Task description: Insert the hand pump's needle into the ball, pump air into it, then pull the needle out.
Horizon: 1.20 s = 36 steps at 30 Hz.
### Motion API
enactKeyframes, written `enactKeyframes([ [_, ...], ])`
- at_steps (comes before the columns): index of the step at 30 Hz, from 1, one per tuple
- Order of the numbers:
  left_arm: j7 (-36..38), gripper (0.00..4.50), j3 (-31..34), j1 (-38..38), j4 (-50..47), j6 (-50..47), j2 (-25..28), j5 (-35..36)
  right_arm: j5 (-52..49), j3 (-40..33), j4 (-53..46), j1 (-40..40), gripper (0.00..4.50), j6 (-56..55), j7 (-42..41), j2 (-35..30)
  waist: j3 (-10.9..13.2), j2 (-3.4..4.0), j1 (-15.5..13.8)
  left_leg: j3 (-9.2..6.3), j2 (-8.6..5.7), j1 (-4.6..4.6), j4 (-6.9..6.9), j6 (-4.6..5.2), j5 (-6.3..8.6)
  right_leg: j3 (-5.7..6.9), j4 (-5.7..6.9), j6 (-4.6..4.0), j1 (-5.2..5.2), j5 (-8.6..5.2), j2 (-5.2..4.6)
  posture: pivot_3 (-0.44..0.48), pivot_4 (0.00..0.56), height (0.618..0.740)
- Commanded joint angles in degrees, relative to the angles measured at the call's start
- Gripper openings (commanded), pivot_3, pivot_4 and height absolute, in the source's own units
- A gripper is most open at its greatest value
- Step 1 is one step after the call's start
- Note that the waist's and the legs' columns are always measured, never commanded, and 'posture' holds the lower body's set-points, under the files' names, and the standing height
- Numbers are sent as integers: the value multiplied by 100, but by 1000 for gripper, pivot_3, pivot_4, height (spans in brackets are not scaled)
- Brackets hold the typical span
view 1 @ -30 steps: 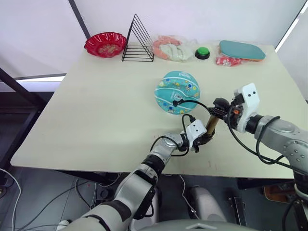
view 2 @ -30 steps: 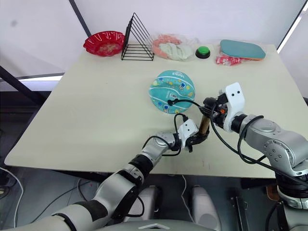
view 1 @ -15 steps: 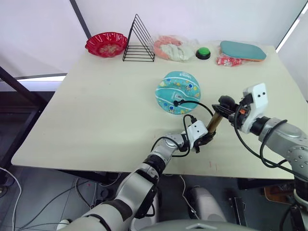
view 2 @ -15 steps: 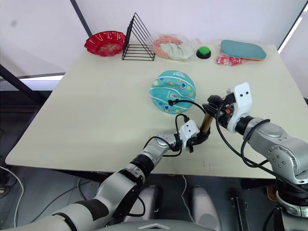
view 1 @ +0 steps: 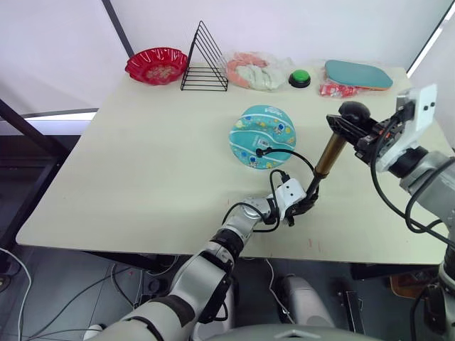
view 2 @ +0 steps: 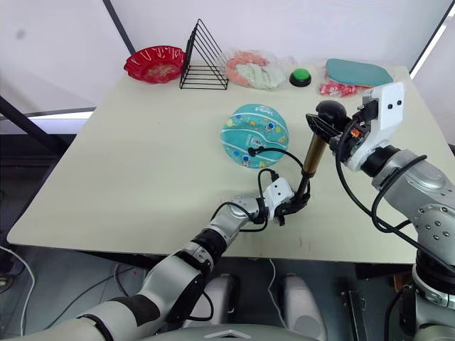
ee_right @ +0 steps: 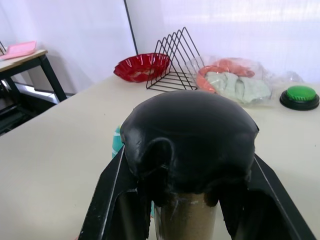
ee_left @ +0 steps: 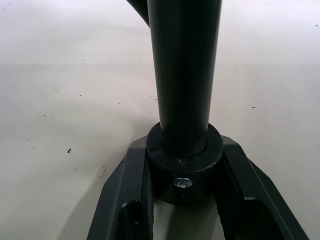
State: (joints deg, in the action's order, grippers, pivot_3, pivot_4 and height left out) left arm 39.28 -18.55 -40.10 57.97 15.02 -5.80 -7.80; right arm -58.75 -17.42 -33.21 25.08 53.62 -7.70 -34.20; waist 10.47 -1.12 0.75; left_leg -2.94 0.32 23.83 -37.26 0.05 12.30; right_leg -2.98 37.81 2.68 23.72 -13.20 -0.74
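Observation:
The teal-blue ball (view 1: 262,136) lies mid-table. A small black fitting (view 1: 261,151) sits against its near side; the needle itself is hidden. The thin black hose (view 1: 302,160) loops from there to the hand pump's foot. The hand pump (view 1: 329,155) stands tilted near the table's front edge, its gold cylinder raised and a thin black shaft bared below. My left gripper (view 1: 304,206) is shut on the pump's black base collar (ee_left: 184,165), pinning it to the table. My right gripper (view 1: 352,122) is shut on the black handle (ee_right: 190,140) at the top, right of the ball.
Along the far edge stand a red bowl (view 1: 156,65), a black wire rack (view 1: 205,57), a plastic bag with orange and white items (view 1: 252,71), a green button (view 1: 299,78), a teal paddle (view 1: 357,74) and a red packet (view 1: 334,89). The table's front edge is close to the pump.
My right gripper has risen with the handle, drawing the gold cylinder up and lengthening the pump. The left gripper, the base and the ball have stayed put.

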Motion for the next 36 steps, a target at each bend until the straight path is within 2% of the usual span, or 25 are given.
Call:
enactKeyframes([
  [1, 165, 1067, -189, 207, 206, -89, -6, -201, -125, -386, -343, 292, 1149, -336, 127, -62, 0, 0, -1, 0, 0, 0, 0, 0, 0, 0, 0, 0, 0, 0, 0, 0, 150, 740],
  [9, 186, 1067, -188, 279, 145, -92, 19, -203, 931, 528, -83, -586, 1149, -844, -268, 268, -33, -6, 6, 0, 0, -6, 3, 1, 1, -1, -1, 0, -3, 0, 2, 0, 150, 740],
  [12, 193, 1067, -175, 311, 107, -104, 24, -203, 1622, 1218, 264, -1048, 1149, -1278, -520, 467, -81, -21, 11, -3, 4, -14, 3, 1, 1, 2, -1, -1, -10, -1, 7, 0, 150, 740],
  [22, 165, 1067, -152, 380, -22, -141, 32, -183, 3075, 2093, 1743, -1904, 1149, -2537, -1032, 1073, -182, -33, 22, 0, 12, -36, 4, 0, 2, 0, -1, -11, -26, -8, 14, 0, 150, 740],
  [27, 164, 1067, -150, 406, -87, -171, 27, -172, 3336, 2046, 2035, -2026, 1149, -2921, -1267, 1133, -189, -28, 24, 2, 13, -42, 6, 0, 2, -2, -2, -12, -30, -8, 14, 0, 150, 740],
  [31, 163, 1067, -153, 398, -67, -165, 33, -182, 3083, 1612, 1517, -1713, 1149, -2757, -1282, 935, -188, -27, 19, 1, 12, -40, 6, 0, 2, -1, -3, -15, -30, -11, 14, 0, 150, 740],
  [36, 157, 1067, -152, 380, -16, -148, 29, -193, 2394, 882, 660, -1063, 1149, -2002, -1087, 537, -173, -9, -5, 0, 7, -12, 3, 0, 2, 0, -5, -13, -9, -9, 8, 0, 150, 740],
])
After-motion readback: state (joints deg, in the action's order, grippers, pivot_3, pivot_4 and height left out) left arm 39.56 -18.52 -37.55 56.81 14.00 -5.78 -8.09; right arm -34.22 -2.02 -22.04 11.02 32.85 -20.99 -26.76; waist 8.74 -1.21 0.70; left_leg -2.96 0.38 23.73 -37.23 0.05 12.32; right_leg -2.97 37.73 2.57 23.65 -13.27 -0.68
